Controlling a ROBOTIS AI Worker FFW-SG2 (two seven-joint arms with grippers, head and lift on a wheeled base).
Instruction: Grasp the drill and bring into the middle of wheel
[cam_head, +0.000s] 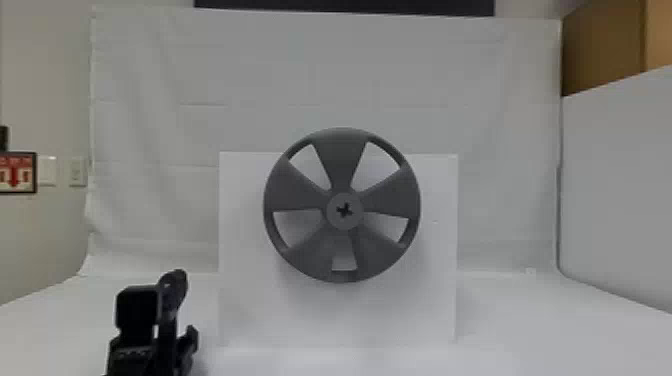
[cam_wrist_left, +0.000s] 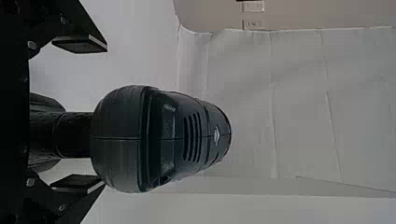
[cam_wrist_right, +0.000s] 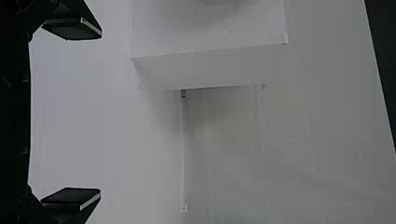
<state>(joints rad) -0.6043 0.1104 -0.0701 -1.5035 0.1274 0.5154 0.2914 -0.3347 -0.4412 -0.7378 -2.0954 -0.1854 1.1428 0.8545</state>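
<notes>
At the lower left of the head view, my left gripper (cam_head: 172, 327) stands as a dark shape left of the wheel; I cannot tell the drill apart from it there. The left wrist view shows the black drill (cam_wrist_left: 159, 139) from its rounded, vented rear. Its handle (cam_wrist_left: 74, 135) lies between the spread fingers of my left gripper (cam_wrist_left: 78, 114), with gaps on both sides. The grey five-spoked wheel (cam_head: 342, 167) is mounted upright before a white panel, a cross-shaped hole in its hub (cam_head: 344, 210). My right gripper (cam_wrist_right: 72, 113) is open with nothing between its fingers.
The white panel (cam_head: 245, 300) stands on the white table (cam_head: 540, 325) behind the wheel. A white cloth (cam_head: 150, 125) hangs at the back. On the right are a white partition (cam_head: 620, 190) and a brown box (cam_head: 600, 50). The white stand's side (cam_wrist_right: 210, 70) shows in the right wrist view.
</notes>
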